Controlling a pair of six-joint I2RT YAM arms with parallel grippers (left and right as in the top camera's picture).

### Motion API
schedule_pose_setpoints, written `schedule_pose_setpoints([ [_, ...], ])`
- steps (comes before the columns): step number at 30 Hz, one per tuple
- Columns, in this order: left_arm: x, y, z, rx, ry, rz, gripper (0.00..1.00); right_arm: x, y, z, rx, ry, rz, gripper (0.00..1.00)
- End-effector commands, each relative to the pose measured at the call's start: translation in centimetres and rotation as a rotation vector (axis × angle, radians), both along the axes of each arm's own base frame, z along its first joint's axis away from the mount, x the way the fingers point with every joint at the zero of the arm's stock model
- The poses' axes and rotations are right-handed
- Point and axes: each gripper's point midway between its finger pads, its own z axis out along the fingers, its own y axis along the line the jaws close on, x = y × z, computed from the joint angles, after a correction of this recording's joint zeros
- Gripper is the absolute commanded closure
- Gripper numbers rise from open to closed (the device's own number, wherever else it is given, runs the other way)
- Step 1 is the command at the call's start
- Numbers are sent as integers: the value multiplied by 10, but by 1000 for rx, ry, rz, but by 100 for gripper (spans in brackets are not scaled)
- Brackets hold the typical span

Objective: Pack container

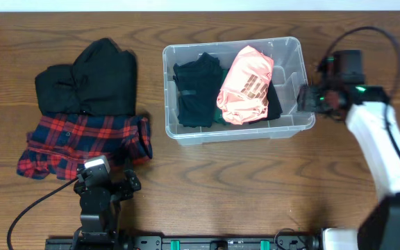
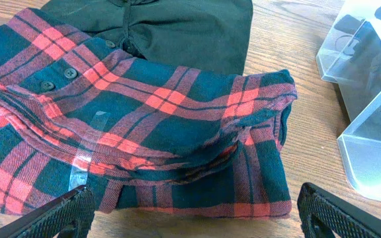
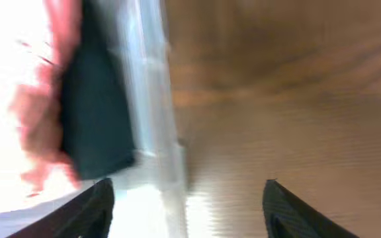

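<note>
Here, at the robot's own edge of the wooden table [image 1: 255, 187], the left gripper [image 2: 194, 201] hovers low with its fingers spread wide and nothing between them. It is aimed at the folded hem of the red-and-navy plaid shirt [image 2: 164, 119] just ahead, which reads as a lineup for a grab, so I judge the shirt to be the next thing to go in. The shirt lies flat in loose folds, so a pinch at the thick folded edge should lift it as one bundle rather than peeling off a single layer. Beyond the shirt and touching its far edge sits a black garment [image 1: 92, 80], also waiting outside. Farther right, past the middle of the table, the container [image 1: 292, 59] stands upright and lidless, well apart from both loose garments. Inside, dark clothing [image 1: 196, 90] fills the left half and a pink garment [image 1: 245, 83] with dark lettering lies toward the centre. The right end is bare, probably room for what is left. At that end the right gripper [image 1: 305, 98] is moving just beside the outer wall, though I cannot tell whether it touches. Its wrist view is badly blurred but shows both fingers well apart, the clear wall near one of them and nothing clamped, so it seems to have just let go and to be pulling away from the bin.
</note>
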Motion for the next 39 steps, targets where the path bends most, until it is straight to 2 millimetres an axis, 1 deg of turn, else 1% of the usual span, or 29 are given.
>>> schedule_pose_setpoints([
  [1, 0, 2, -5, 8, 6, 7, 2, -5, 24, 75, 333, -189, 25, 15],
  [2, 0, 2, -5, 8, 6, 6, 2, -7, 21, 89, 378, -225, 15, 9],
  [4, 0, 2, -5, 8, 6, 6, 2, -15, 3, 112, 438, -278, -72, 1],
  [5, 0, 2, -5, 8, 6, 7, 2, -19, -8, 118, 455, -289, -126, 1],
  [8, 0, 2, -5, 8, 6, 6, 2, -31, -41, 129, 462, -324, -254, 1],
  [11, 0, 2, -5, 8, 6, 7, 2, -39, -62, 129, 455, -327, -325, 1],
  [13, 0, 2, -5, 8, 6, 6, 2, -44, -70, 125, 457, -308, -358, 1],
  [16, 0, 1, -5, 6, 6, 3, 2, -50, -68, 119, 466, -274, -372, 1],
  [19, 0, 1, -5, 4, 7, 0, 2, -51, -67, 118, 468, -265, -373, 1],
  [21, 1, -10, -7, -30, 12, -54, 2, -51, -67, 117, 468, -264, -374, 1],
  [23, 5, -20, 3, -59, -26, -105, 2, -51, -68, 117, 466, -263, -376, 1],
  [24, 5, -26, 9, -75, -43, -133, 2, -51, -68, 117, 466, -263, -376, 1],
  [25, 4, -29, 20, -83, -58, -147, 2, -51, -68, 117, 466, -263, -375, 1],
  [26, 1, -28, 31, -82, -67, -147, 2, -51, -68, 117, 465, -263, -376, 1],
  [27, -3, -24, 43, -72, -76, -127, 2, -51, -68, 117, 466, -263, -376, 1],
  [31, -24, 8, 103, -10, -94, 41, 2, -51, -68, 117, 466, -263, -376, 1],
  [33, -29, 8, 131, -39, -92, 59, 2, -51, -68, 117, 466, -263, -376, 1],
  [35, -30, 0, 154, -64, -85, 17, 2, -51, -68, 117, 466, -263, -376, 1],
  [37, -27, -22, 184, -121, -110, -100, 2, -51, -68, 117, 466, -263, -376, 1],
  [39, -25, -32, 204, -146, -138, -157, 2, -51, -68, 117, 466, -263, -376, 1],
])
